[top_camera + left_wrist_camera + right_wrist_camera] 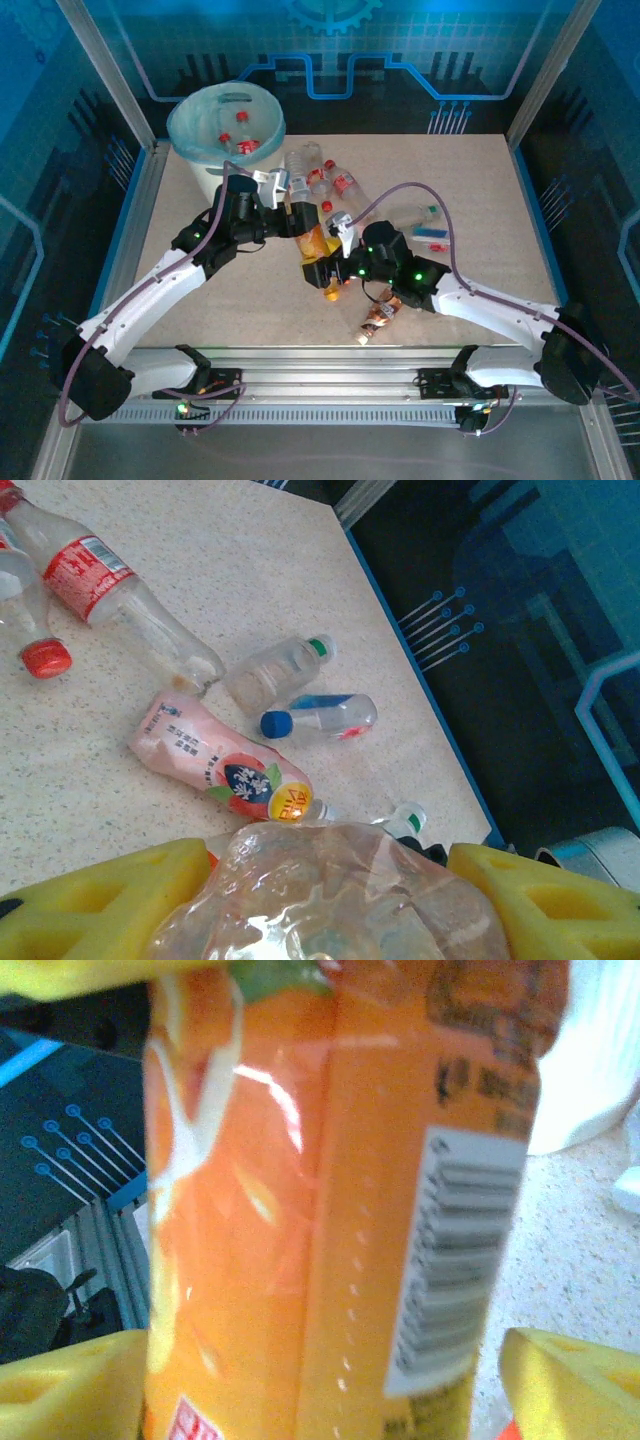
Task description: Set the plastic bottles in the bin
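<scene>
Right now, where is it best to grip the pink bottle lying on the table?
Probably the middle of the pink bottle, from above, closing across its width: it lies on its side, with some bare table along both long sides.

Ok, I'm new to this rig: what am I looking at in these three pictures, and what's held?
Two robot arms work at a table. The top picture looks down from above and behind them; the other two come from cameras on each wrist. Loose plastic bottles lie on the table, among them a pink bottle and a blue-capped bottle; a few are in the bin. Both hands meet at the orange bottle: the left hand grips its clear end, the right hand stands open around its label.
</scene>
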Tool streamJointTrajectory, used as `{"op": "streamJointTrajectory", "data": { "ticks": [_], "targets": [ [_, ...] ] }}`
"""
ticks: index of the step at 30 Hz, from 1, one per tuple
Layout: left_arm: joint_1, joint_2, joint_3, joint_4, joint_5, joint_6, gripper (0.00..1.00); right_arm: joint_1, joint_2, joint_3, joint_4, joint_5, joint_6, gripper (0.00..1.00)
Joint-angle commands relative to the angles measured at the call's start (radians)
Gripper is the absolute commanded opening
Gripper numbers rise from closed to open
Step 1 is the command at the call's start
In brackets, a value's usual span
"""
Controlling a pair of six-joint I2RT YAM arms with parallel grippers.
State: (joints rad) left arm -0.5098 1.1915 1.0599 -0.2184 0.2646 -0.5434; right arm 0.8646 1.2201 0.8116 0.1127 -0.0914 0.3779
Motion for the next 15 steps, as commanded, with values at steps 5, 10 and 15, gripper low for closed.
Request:
{"op": "streamJointTrajectory", "data": {
  "ticks": [5, 10, 15],
  "targets": [
    [0.036, -0.071, 0.122, -0.043, -0.173, 0.054, 0.53, 0.022, -0.089, 0.016, -0.061, 0.097, -0.003, 1.0],
    [0.051, -0.085, 0.214, -0.054, -0.264, 0.142, 0.53, 0.027, -0.167, 0.001, -0.075, 0.186, 0.002, 1.0],
    [0.089, -0.086, 0.285, -0.016, -0.33, 0.19, 0.52, 0.027, -0.228, -0.015, -0.086, 0.261, 0.005, 1.0]
  ]
}}
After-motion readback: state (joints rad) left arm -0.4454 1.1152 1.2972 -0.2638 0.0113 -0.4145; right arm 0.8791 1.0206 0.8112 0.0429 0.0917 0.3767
